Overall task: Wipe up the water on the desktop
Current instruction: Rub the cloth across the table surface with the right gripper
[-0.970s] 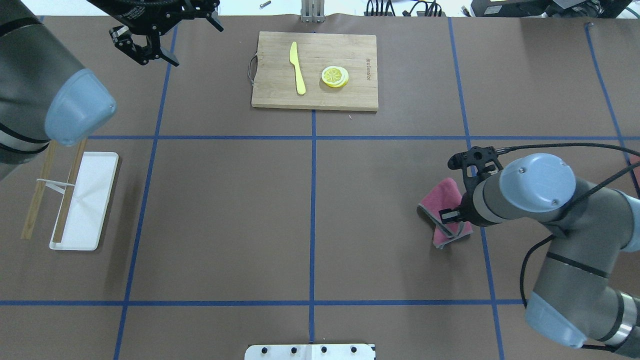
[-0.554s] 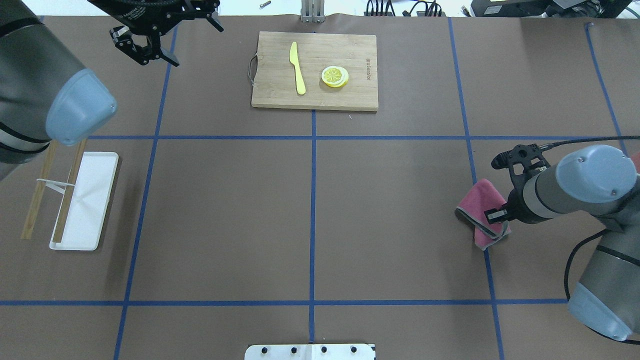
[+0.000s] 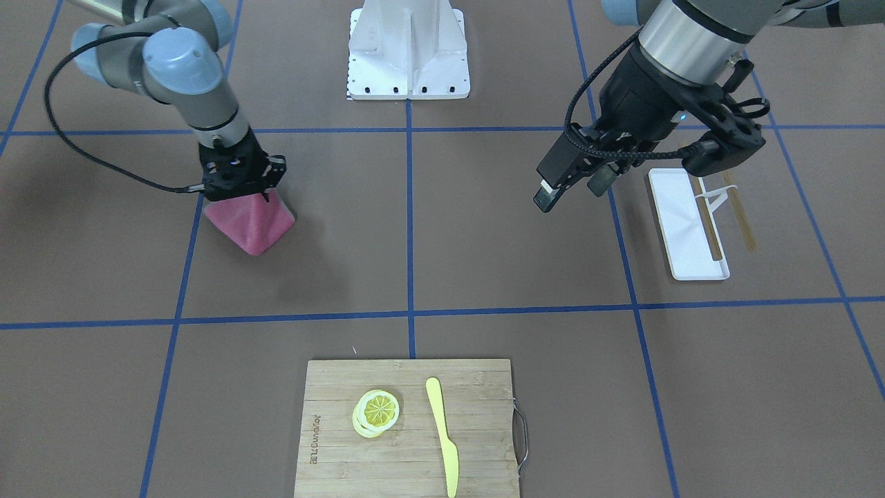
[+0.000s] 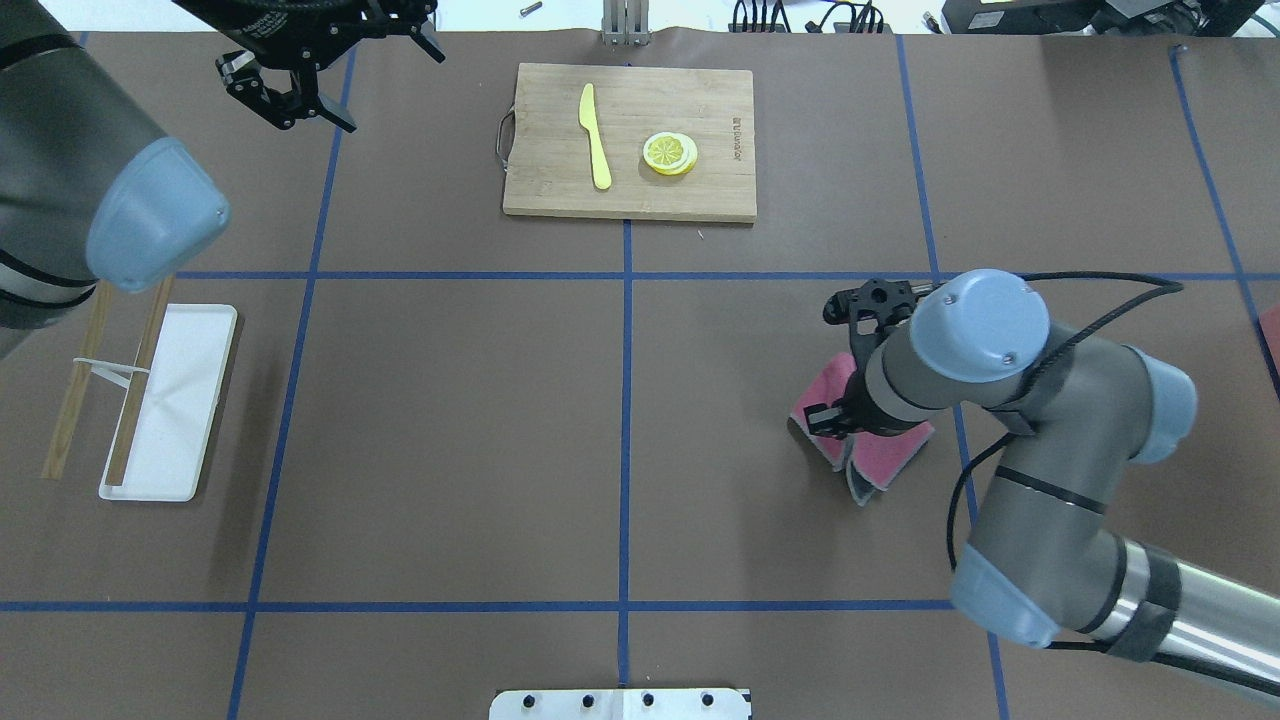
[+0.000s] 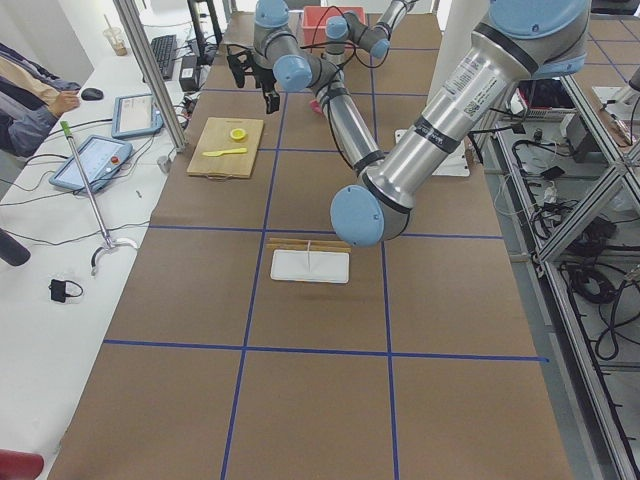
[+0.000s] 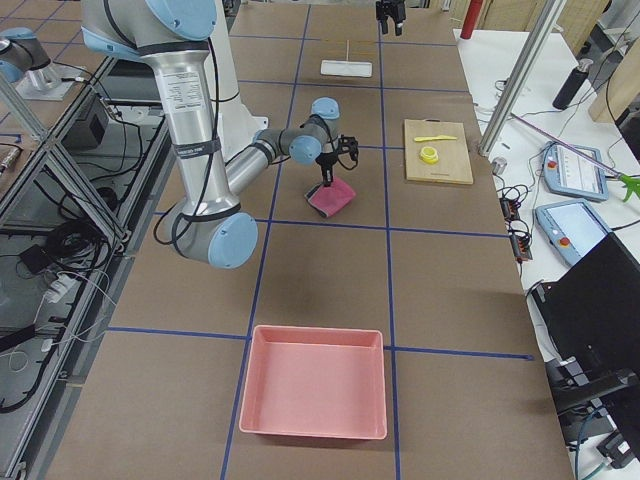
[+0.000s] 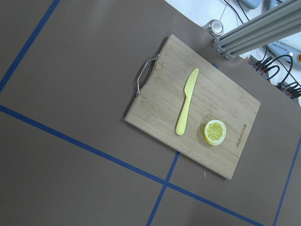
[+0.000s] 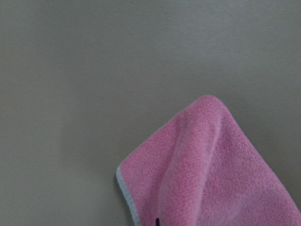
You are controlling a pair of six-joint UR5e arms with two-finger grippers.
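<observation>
The desktop, brown w/ blue tape lines, is spread under everything. The L arm is seen entering the overhead view at approx. 9 o'clock and reaching up to 11; the R arm enters at 4 o'clock and is bent back toward the centre. A pink bin is shown in the right side view, on the desktop at the near end. A bamboo cutting board is laid at 12 o'clock of the overhead view, and a white tray at 9 o'clock. A pink cloth is found at approx. 4 o'clock from the table's middle, just beside a tape line. It is pinched at its peak by the R gripper, fingers pressed together on the fabric, so that it is tented up while its lower edges rest on the desktop. The desktop thus lies directly below that gripper, w/ only the cloth between them. The L gripper is held above the desktop at approx. 11 o'clock overhead, fingers spread w/ nothing between them, well apart from the cloth. Chopsticks are laid along the tray's 9 o'clock side, one on its edge. A yellow knife and a lemon slice are set on the board, the slice at the knife's 3 o'clock.
</observation>
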